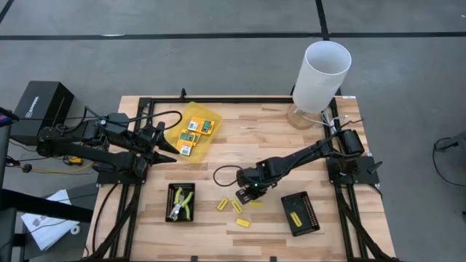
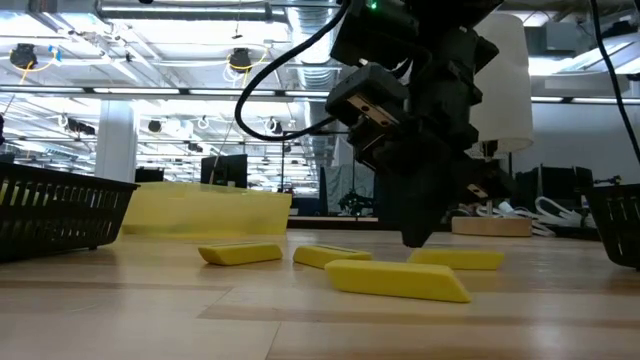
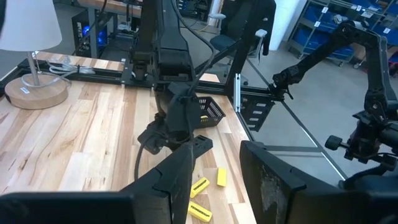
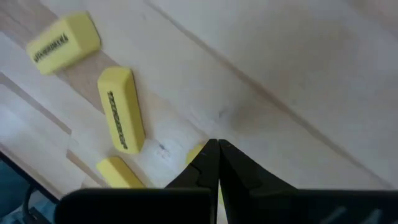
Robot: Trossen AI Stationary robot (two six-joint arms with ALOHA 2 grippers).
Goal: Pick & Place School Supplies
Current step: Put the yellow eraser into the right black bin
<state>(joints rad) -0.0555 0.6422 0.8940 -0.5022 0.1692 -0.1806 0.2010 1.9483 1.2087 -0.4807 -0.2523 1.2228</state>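
We are in the picking step for the loose yellow pieces. Our right hand (image 1: 249, 193) hangs low over the counter (image 1: 240, 138) among them, fingers pressed together and holding nothing; its tips sit just beside one yellow eraser-like block (image 4: 121, 109), with another (image 4: 64, 42) a little farther off. In the low view four such pieces (image 2: 395, 279) lie flat on the wood. One piece already rests in the right black tray (image 1: 301, 213), the plier-like tool (image 1: 182, 203) lies in the left black tray (image 1: 180, 202), and the flat packets (image 1: 193, 133) sit in the yellow container (image 1: 194, 128). Our left hand (image 1: 166, 148) waits beside that container, fingers parted, empty. Next, we judge, the right hand must spread its fingers, centre over one block and close across its narrow sides.
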